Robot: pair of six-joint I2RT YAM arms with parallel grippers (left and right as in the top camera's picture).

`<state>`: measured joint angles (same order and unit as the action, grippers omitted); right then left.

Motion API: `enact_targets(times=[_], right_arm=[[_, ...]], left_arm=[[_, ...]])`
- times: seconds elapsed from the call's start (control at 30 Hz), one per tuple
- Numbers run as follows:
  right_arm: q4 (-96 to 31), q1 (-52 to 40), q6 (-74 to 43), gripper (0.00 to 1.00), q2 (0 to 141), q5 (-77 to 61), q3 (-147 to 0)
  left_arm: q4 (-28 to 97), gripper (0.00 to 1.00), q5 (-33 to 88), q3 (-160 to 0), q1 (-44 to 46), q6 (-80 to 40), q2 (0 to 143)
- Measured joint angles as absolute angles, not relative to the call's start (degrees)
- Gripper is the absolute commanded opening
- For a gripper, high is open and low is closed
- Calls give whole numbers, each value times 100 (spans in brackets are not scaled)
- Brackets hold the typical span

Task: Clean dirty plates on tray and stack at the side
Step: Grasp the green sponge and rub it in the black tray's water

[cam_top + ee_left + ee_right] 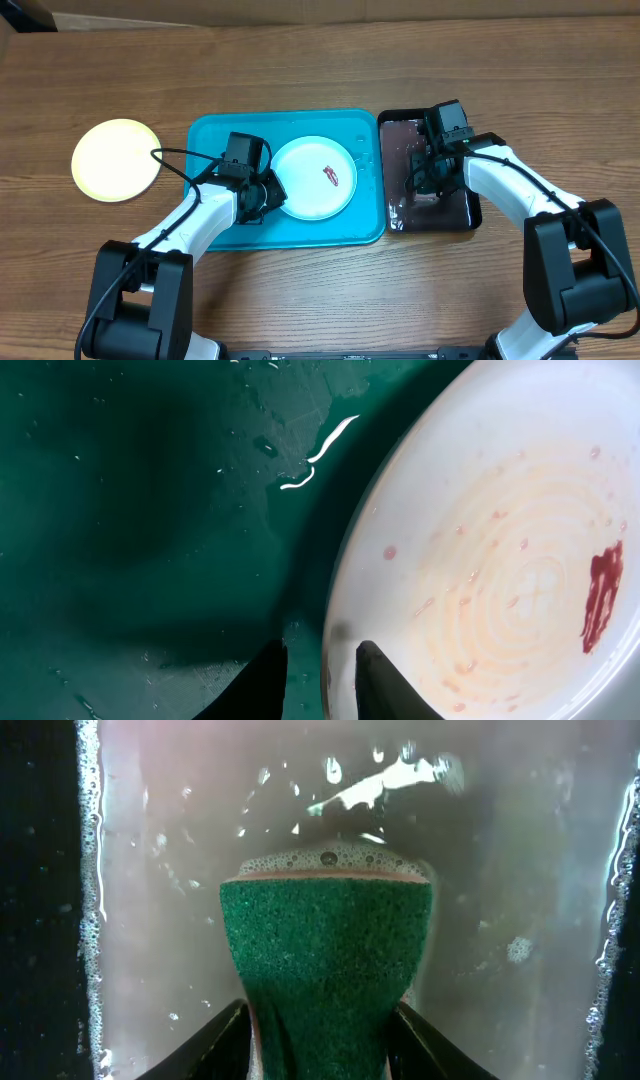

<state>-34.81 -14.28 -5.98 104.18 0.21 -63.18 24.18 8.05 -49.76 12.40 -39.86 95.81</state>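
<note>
1. While the white plate [315, 178] lies flat on the turquoise tray [215, 140], right of its middle, a red-brown smear [600, 595] marks its right side, with fainter pinkish rings around the centre.
2. The left hand [322, 648] straddles the plate's left rim, one finger on top and one outside the edge. It looks part open around the rim, not yet gripping the plate.
3. The right hand [320, 1010] is over in the glossy black tray [400, 114], which sits just beside the turquoise one. It is clenched on a green scouring sponge [325, 935] that bulges above the fingers, its tip dipped in foamy water [500, 840].
4. To my eye the step is loading the sponge. Doing it well means lifting it wet but not streaming and carrying it across the two rims. It should then scrub the smear with the rough green face while the left hand stops the plate sliding.
5. A pale yellow plate [116, 160] lies alone on the wooden counter [300, 60], well to the left, which is the likely stacking spot.
</note>
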Motion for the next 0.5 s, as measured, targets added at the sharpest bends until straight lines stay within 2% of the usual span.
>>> enact_targets(times=[0.27,0.5], right_arm=[[-3332,-1428,-598,41,10418,23,-6219],[-3361,-1428,-589,48,10418,21,-6219]], left_arm=[[2416,26,808,-4976,1240,-3986,9581],[2418,26,805,-4976,1240,-3986,9581]])
